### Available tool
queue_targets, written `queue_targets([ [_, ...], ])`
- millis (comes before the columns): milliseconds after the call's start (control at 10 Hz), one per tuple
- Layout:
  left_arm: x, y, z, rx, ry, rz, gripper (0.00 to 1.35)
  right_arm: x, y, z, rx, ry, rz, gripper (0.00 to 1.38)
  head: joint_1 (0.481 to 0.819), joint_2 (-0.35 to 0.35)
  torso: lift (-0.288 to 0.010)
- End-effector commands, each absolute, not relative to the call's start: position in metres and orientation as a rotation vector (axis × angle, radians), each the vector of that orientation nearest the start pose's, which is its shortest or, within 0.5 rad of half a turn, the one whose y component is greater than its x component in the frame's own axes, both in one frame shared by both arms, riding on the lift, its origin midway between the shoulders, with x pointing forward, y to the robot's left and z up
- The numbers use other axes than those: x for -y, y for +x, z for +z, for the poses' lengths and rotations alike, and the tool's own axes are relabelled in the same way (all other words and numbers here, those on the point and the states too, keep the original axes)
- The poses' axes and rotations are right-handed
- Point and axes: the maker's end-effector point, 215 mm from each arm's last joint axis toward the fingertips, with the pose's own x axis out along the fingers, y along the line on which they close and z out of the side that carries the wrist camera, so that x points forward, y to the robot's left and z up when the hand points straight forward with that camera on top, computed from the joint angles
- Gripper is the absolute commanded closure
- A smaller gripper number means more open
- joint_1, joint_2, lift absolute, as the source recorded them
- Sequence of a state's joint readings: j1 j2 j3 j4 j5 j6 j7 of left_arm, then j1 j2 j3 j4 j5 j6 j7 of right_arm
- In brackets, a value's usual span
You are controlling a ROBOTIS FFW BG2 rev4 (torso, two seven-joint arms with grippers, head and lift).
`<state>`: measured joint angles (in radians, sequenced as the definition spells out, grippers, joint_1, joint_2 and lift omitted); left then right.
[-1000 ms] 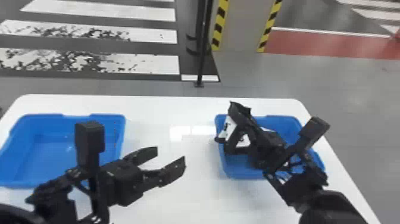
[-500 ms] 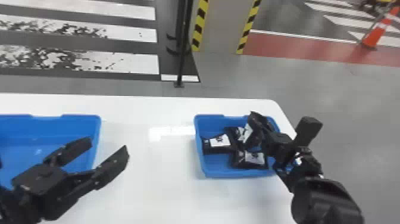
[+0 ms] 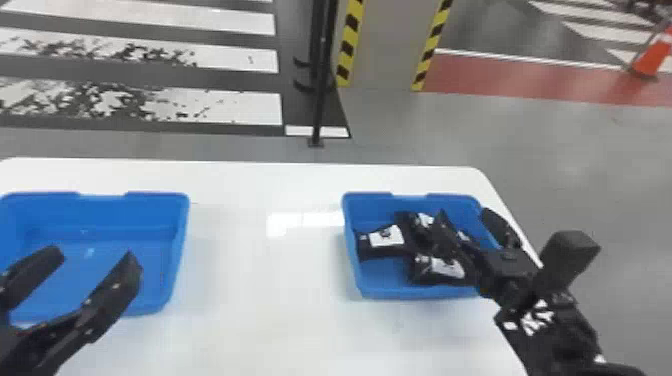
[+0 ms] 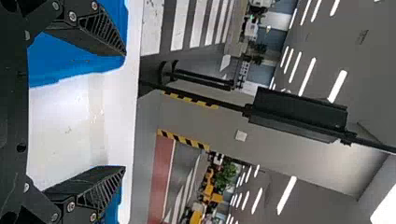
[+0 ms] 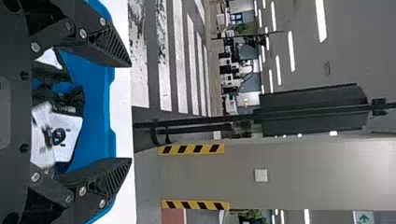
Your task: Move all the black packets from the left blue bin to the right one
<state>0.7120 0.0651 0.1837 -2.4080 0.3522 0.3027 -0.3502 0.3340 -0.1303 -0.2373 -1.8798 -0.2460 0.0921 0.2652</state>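
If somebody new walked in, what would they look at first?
Probably the bright left blue bin and right blue bin on the white table. Black packets with white labels lie jumbled in the right one, with the right tool open over them. Behind, yellow-and-black stripes edge a grey pillar.

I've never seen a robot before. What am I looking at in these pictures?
This is a robot with two black arms, each ending in a two-fingered gripper, its "hand". The big picture looks forward and down from its head. The other two come from cameras on its wrists and are turned sideways, so upright things seem to lie down.

On the white table stand two blue bins: the left bin and the right bin. Black packets with white labels lie in the right one. The left gripper is over the left bin, the right gripper at the right bin. Both have their fingers apart, and neither appears to hold anything.
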Motion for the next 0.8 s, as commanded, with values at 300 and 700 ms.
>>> queue_targets([
  [300,-0.248,0.352,-0.316,-0.099,-0.151,-0.183,0.18,0.264,0.393,-0.295,0.014,0.054,0.133,0.12,0.695,-0.077,-0.14],
  [700,-0.256,0.347,-0.323,-0.116,-0.125,-0.161,0.19,0.229,0.363,-0.314,-0.053,0.073,0.181,0.12,0.695,0.025,-0.14],
])
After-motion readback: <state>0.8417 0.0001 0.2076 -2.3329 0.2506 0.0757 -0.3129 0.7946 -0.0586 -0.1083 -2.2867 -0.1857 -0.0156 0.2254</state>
